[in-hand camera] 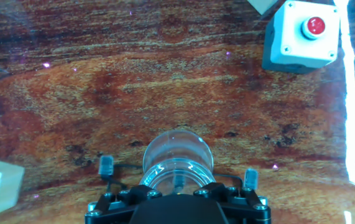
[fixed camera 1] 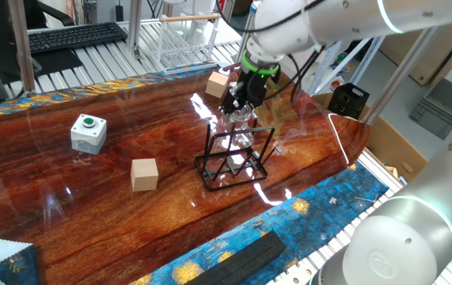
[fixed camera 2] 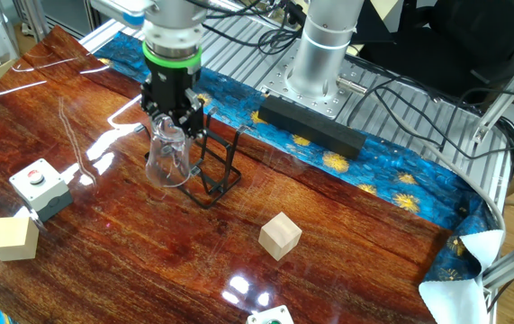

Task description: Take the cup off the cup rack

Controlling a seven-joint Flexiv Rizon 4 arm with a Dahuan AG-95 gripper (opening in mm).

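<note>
The clear cup [fixed camera 2: 167, 155] hangs mouth-down under my gripper [fixed camera 2: 173, 115], right beside the black wire cup rack [fixed camera 2: 217, 167] on its left side. My gripper is shut on the cup's upper end. In one fixed view the cup [fixed camera 1: 240, 125] sits over the rack's [fixed camera 1: 233, 162] top edge, under the gripper [fixed camera 1: 237, 103]. I cannot tell whether it still touches a peg. In the hand view the cup [in-hand camera: 177, 155] shows as a round clear rim just beyond the gripper [in-hand camera: 177, 186], over the wood table.
Tan wooden cubes lie on the table [fixed camera 1: 144, 174] [fixed camera 1: 218, 83] [fixed camera 2: 280, 236] [fixed camera 2: 13, 238]. A grey box with a green button [fixed camera 1: 89, 132] and one with a red button [fixed camera 2: 39, 187] [in-hand camera: 303, 34] stand nearby. A large white wire rack [fixed camera 1: 180, 39] is behind the table.
</note>
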